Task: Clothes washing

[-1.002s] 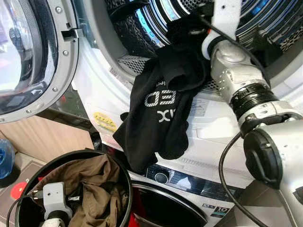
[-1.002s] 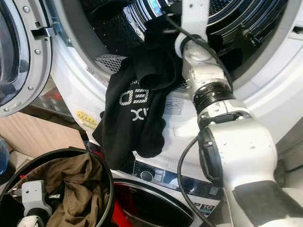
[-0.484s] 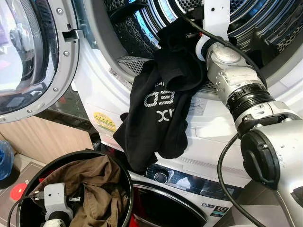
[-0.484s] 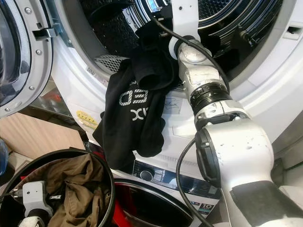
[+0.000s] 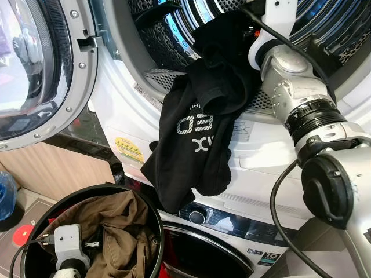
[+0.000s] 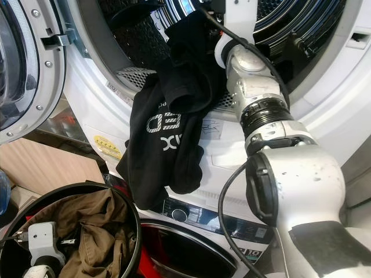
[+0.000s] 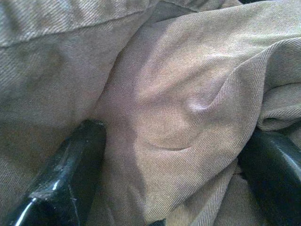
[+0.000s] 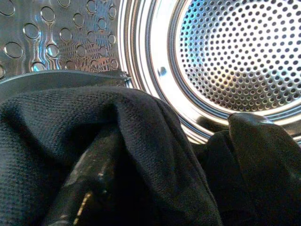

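1. The washing machine [image 5: 261, 150] took up most of the head views, a white front with its round opening facing the robot and a second machine's dark door [image 5: 203, 255] below it.
2. Its drum [image 8: 235, 52] was shiny perforated steel with a dotted back wall.
3. The glass door [image 5: 35, 69] stood swung open on the robot's left, its grey rim catching daylight.
4. Behind the door, a pale wood panel [image 5: 64, 168] and a bit of floor with a red disc [image 5: 22, 234] showed.
5. The right arm [image 5: 301, 110] reached up from the lower right into the drum's mouth.
6. A black basket [image 5: 152, 215] stood low on the left, in front of the lower machine.
7. A black shirt [image 5: 194, 139] with white lettering hung over the drum's lip and down the white front, its upper part bunched inside the opening.
8. A brown garment [image 5: 116, 231] lay crumpled in the basket.
9. The right end effector [image 8: 174, 155] sat inside the drum, its fingers [image 8: 263, 155] clamped around a fold of the black shirt.
10. The left end effector [image 7: 169, 155] was down in the basket, its fingers [image 7: 70, 174] spread apart and pressed into the brown garment, with a ridge of cloth between them.
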